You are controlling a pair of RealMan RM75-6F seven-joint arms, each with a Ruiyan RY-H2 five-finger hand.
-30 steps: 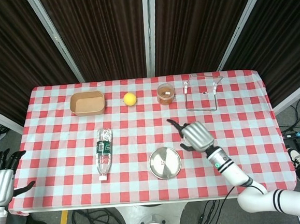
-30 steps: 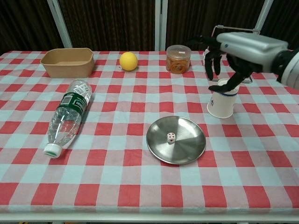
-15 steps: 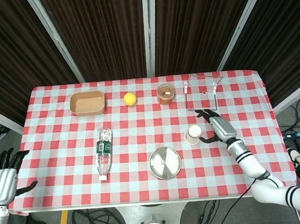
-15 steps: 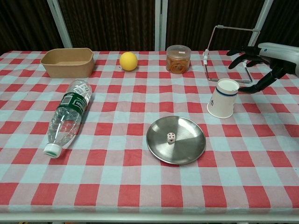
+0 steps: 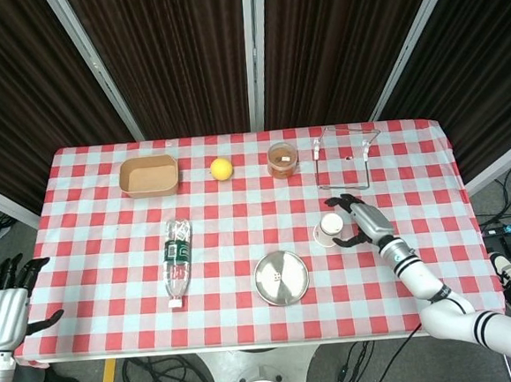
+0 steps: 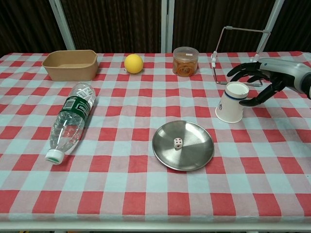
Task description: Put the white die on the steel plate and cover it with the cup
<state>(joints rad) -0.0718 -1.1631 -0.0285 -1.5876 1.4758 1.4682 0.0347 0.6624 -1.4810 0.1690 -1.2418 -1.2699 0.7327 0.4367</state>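
Head view sits high, looking steeply down at the whole checkered table (image 5: 242,245) with curtains behind. Chest view is low at the near edge, closer, facing across. Both share the steel plate (image 5: 281,277) (image 6: 183,145) and water bottle (image 5: 178,259) (image 6: 70,121).

Desk (image 6: 146,204), covered by a red-and-white checked cloth. Far row, left to right: tan rectangular tray (image 6: 71,64), yellow ball (image 6: 133,63), clear lidded jar with orange contents (image 6: 185,61), wire stand (image 6: 239,54). Left: clear plastic water bottle (image 6: 72,120) lying on its side, white cap nearest. Centre near: round steel plate (image 6: 197,149). Right: white paper cup (image 6: 232,102), standing mouth down.
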